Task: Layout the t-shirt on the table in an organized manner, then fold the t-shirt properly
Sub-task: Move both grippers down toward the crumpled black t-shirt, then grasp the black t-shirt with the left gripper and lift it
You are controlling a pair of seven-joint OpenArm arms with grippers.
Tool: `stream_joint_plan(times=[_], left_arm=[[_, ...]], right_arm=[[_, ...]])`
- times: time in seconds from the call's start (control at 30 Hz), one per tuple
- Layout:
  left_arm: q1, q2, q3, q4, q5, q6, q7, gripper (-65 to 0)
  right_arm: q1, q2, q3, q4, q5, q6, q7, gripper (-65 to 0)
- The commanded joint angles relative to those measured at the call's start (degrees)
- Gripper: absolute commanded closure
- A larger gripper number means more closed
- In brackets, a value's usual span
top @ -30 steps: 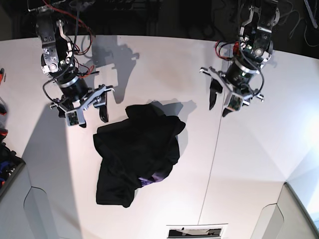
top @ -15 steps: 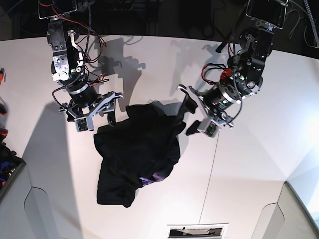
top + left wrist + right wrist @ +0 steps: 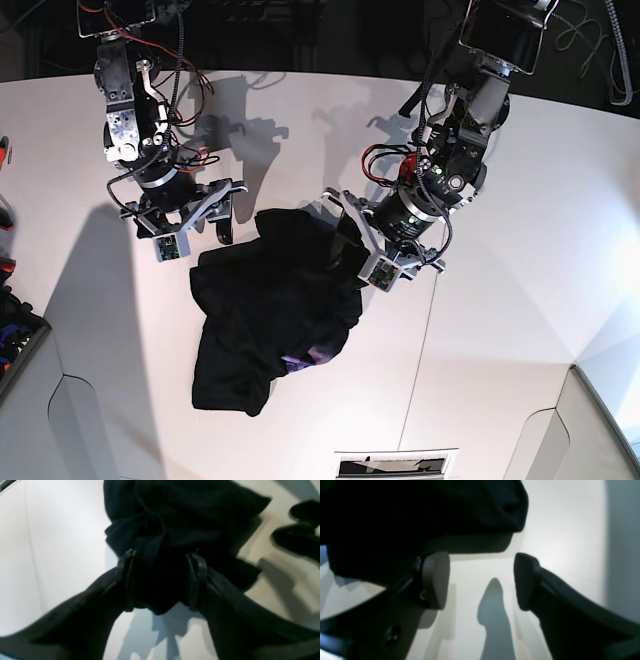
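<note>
Base view shows the t-shirt lying crumpled in a dark heap near the middle of the white counter, a purple patch showing at its lower edge. My left end effector sits at the heap's upper right edge, its fingers spread with a fold of black cloth between them, not pinched. My right end effector stands open just beside the shirt's upper left edge, bare counter between its pads.
</note>
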State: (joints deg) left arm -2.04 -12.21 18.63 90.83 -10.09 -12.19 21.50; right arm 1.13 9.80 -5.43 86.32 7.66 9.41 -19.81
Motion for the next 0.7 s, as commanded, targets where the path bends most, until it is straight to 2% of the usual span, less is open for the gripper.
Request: stream_joint_plan(times=[0.0,0.1,0.13,0.23,0.27,0.43,0.57,0.67], left_arm=[[-1.64,0.11,-0.22,0.96,0.15,0.83,-1.29,-32.3],[-1.57,0.13,-0.2,0.74,0.48,0.85,-1.27,-31.8],[-1.6,0.15,-0.2,0.33,0.44,0.85,-1.29,-28.3],[-1.62,0.13,-0.22,-0.24,0.57,0.85,-1.33,-3.9],[-1.66,0.11,-0.22,-0.24,0.68,0.87,-1.49,0.0],[-2.08,-1.2,-1.7,4.92,1.2,2.01,-1.73,0.0],[-2.1,-5.4,-4.37,17.18,1.14,4.0,-0.57,0.0],[-2.1,-8.68,-4.79,26.45,1.11,4.02,-0.22,0.0]], right_arm=[[0.94,0.31,0.24,0.9,0.09,-0.17,1.36,-39.9],[0.92,0.28,0.24,0.9,0.09,-0.2,1.33,-39.9],[0.94,0.28,0.24,0.9,0.11,-0.17,1.36,-39.9],[0.92,0.31,0.24,0.9,0.07,-0.2,1.33,-39.9],[0.94,0.31,0.24,0.9,0.07,-0.2,1.36,-39.9],[0.92,0.31,0.24,0.9,0.02,-0.2,1.38,-39.9],[0.92,0.31,0.24,0.9,0.04,-0.2,1.38,-39.9],[0.94,0.33,0.24,0.87,0.02,-0.2,1.44,-39.9]])
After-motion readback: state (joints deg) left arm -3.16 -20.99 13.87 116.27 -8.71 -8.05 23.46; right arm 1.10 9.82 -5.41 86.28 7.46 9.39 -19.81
